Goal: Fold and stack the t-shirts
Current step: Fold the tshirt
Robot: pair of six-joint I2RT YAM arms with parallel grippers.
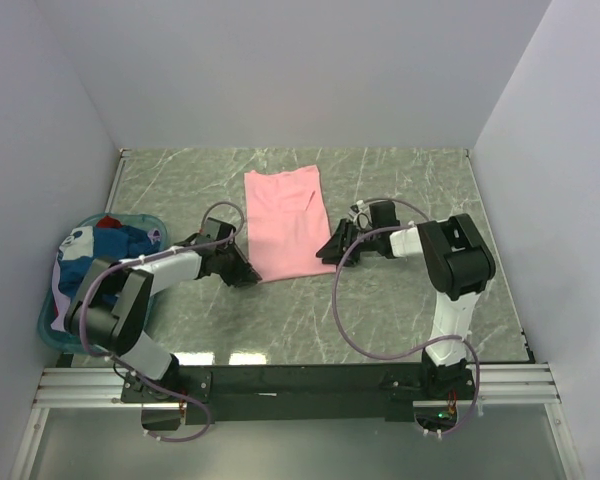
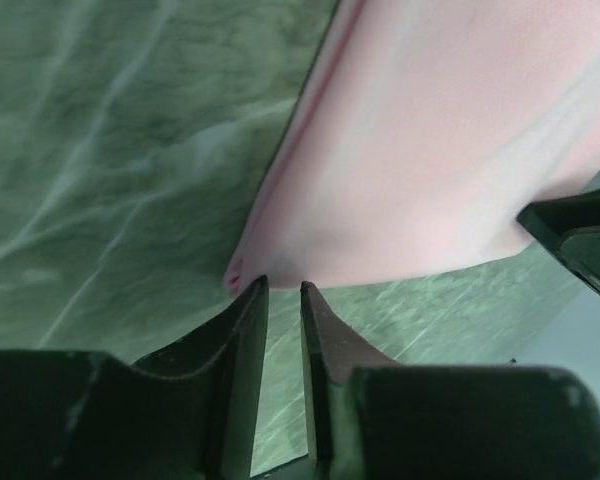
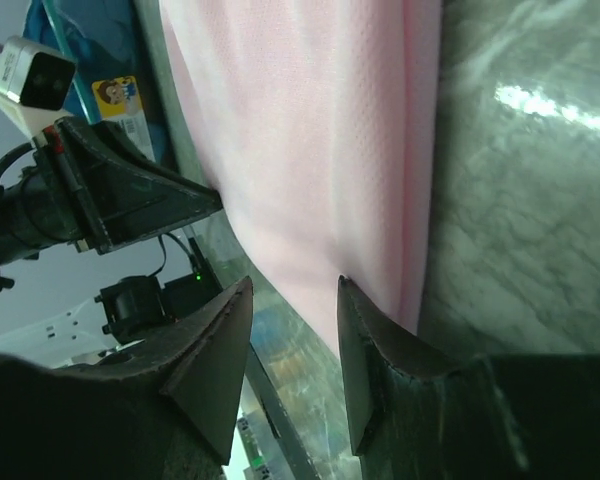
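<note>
**Both jaws standing open at the near end of the pink t-shirt**

The left arm [image 1: 170,268] is covering part of the teal basket [image 1: 50,318] at the left edge of the tabletop [image 1: 410,190]. The bunched t-shirts [image 1: 100,255] inside are showing blue, white and red patches, but how many are lying there cannot be told. The pink t-shirt [image 1: 283,225] is lying flat as a long, narrow shape, running from the middle of the tabletop toward the far edge; how many layers it is folded into is not clear from above.

From the top view the two sets of jaws are looking like dark lumps at the shirt's near corners, their gaps too small to read. The left wrist view is showing the left jaws a narrow slit apart, with bare tabletop in the gap and their tips just short of the shirt's near left corner. The right wrist view is showing the right jaws wider apart, with nothing clamped between them and pink cloth lying just beyond their tips along the shirt's right edge. The right arm [image 1: 450,255] is reaching in from the near edge.

The tabletop is showing green, white-veined marble that is reflecting light. Plain white walls [image 1: 280,70] are enclosing it on three sides.
</note>
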